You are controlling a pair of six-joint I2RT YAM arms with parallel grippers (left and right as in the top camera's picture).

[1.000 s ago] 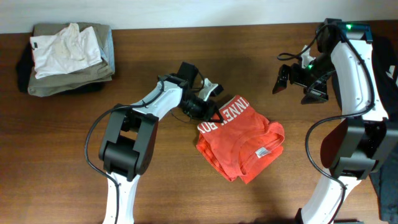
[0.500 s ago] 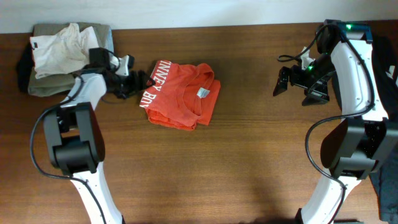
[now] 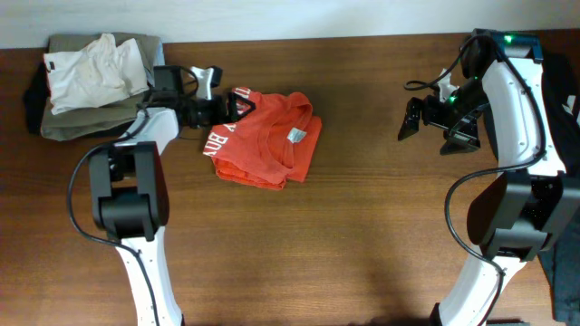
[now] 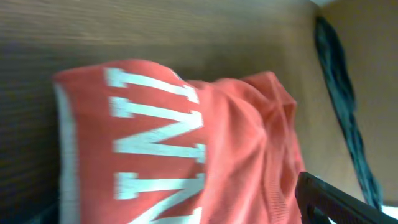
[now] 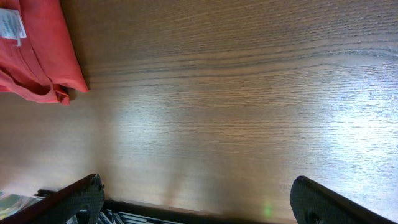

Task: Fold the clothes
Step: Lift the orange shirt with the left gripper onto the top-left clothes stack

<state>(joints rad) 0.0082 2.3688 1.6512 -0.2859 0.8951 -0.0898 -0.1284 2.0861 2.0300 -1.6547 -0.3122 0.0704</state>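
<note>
The clothes, a folded red-orange T-shirt (image 3: 267, 140) with white lettering and a small white neck label, lie left of centre on the wooden table (image 3: 362, 226). My left gripper (image 3: 227, 109) is at the shirt's back-left corner, over the lettered edge. In the left wrist view the T-shirt (image 4: 186, 137) fills the frame under my left gripper (image 4: 186, 211), whose jaws stand wide open; one dark finger (image 4: 336, 202) shows at lower right. My right gripper (image 3: 426, 118) hovers open at the back right, well away from the shirt. Nothing but bare wood shows between the jaws of my right gripper (image 5: 202, 205).
A pile of khaki-grey folded garments (image 3: 100, 113) with a white top (image 3: 95, 68) on it sits at the back-left corner, just left of my left arm. A dark strip (image 4: 339, 93) runs along the table's near side. The shirt's corner (image 5: 37, 56) shows in the right wrist view.
The left gripper carried the shirt from the table's middle to the back left, set it down and opened. It has since slid over the shirt's lettered edge. The right arm has not moved.
</note>
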